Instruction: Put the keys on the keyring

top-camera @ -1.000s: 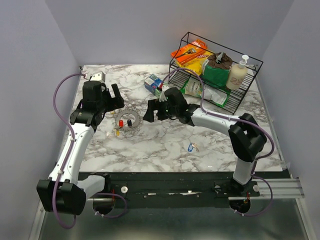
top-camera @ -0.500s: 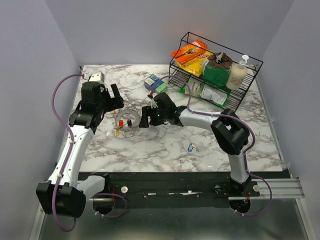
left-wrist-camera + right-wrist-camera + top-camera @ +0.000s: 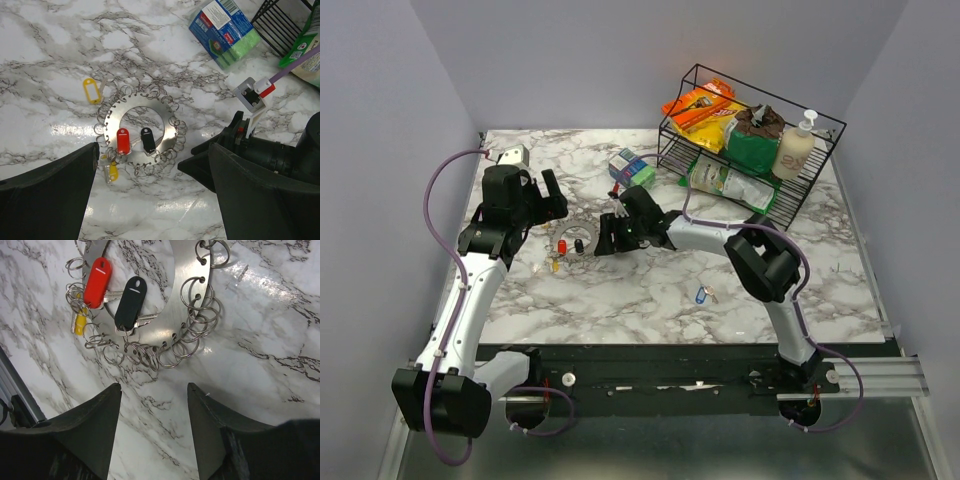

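The keyring (image 3: pixel 192 275) is seen just at 12 o'clock of the right gripper (image 3: pixel 154 390), jaws apart and empty, nearer than the wide-apart left gripper (image 3: pixel 152 150).

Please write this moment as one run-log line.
left end effector: open, near keyring | right end effector: open, empty, beside keyring | blue key: loose, apart

Keyring (image 3: pixel 580 227) hemmed on two sides: right gripper (image 3: pixel 605 236) just beside right edge, left gripper (image 3: pixel 545 203) over back-left. Near side open: bare marble table (image 3: pixel 620 290) down to blue key (image 3: pixel 700 295). Sponge pack (image 3: pixel 632 168) behind keyring. Black wire rack (image 3: pixel 760 195) fills back-right corner. Right arm crosses table's right half.
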Controlling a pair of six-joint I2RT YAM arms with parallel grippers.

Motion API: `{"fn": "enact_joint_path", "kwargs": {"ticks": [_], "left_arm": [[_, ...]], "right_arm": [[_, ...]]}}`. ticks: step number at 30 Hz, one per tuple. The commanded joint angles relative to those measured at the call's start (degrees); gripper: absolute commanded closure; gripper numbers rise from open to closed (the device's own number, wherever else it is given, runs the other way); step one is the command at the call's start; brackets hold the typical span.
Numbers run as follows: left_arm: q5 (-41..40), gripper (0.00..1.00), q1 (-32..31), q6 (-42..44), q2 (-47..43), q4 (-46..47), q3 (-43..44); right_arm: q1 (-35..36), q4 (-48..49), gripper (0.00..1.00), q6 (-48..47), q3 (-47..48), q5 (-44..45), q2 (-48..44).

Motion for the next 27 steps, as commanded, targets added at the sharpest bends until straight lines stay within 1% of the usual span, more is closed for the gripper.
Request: {"fn": "enact_joint_path", "kwargs": {"ticks": [1, 3, 13, 18, 23, 26, 27], "left_arm": [[1.4, 0.01, 0.4, 0.6, -0.8, 1.1, -0.6], [1.2, 0.01, 0.4, 0.5, -0.7, 1.1, -0.7], [1.2, 0.01, 1.1, 0.3, -0.2, 0.9, -0.4], [1.4, 0.01, 1.3, 0.2, -0.5, 1.1, -0.6], [1.2, 0.01, 1.4, 0.3, -0.6, 1.2, -0.7], [0.9, 0.01, 1.8, 0.3, -0.3, 1.0, -0.5], [1.1, 0.01, 1.9, 0.3, -0.3, 1.1, -0.5]], "right_arm": [[0.4, -0.2, 0.37, 0.6, 1.7, -2.8, 2.7], [0.3, 0.0, 0.40, 0.9, 1.8, -3.4, 3.2], [0.5, 1.1, 0.41, 0.9, 3.5, -4.7, 6.2], [0.4, 1.7, 0.50, 1.2, 4.6, -5.6, 7.7], [0.5, 2.0, 0.50, 1.6, 5.3, -6.0, 9.0], [0.4, 2.2, 0.55, 1.6, 5.3, -6.1, 9.4], [0.4, 2.2, 0.58, 1.6, 5.3, -6.1, 9.4]]}}
